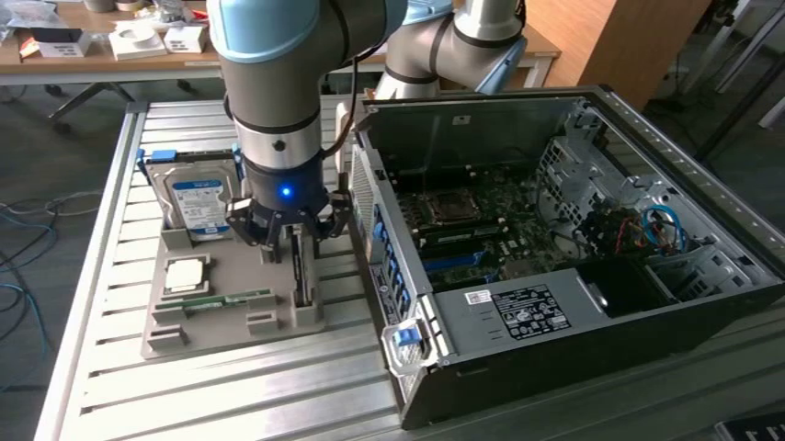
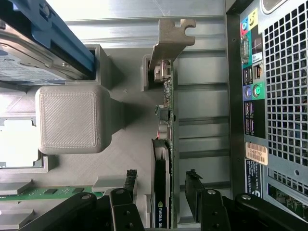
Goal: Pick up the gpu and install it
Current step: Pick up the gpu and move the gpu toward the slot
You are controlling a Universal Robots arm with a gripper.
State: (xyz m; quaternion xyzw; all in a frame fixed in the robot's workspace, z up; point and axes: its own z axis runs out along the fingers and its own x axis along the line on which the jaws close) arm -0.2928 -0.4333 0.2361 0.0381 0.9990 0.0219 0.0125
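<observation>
The gpu (image 1: 300,271) stands on edge in a slot of the grey printed holder (image 1: 172,342), beside the open computer case (image 1: 576,303). In the wrist view the gpu (image 2: 167,113) is seen edge-on, with its silvery end bracket (image 2: 169,36) at the far end. My gripper (image 1: 292,241) hangs straight down over the card. It is open (image 2: 161,182), one black finger (image 2: 129,185) on each side of the card, with a gap on both sides. Nothing is gripped.
The holder also carries a silver hard drive with a blue label (image 1: 197,202), a processor chip (image 1: 187,274) and a green memory stick (image 1: 230,300). The case's rear port panel (image 2: 269,96) stands close beside the gpu. The motherboard (image 1: 479,230) lies exposed inside. All rests on a slatted metal table (image 1: 98,386).
</observation>
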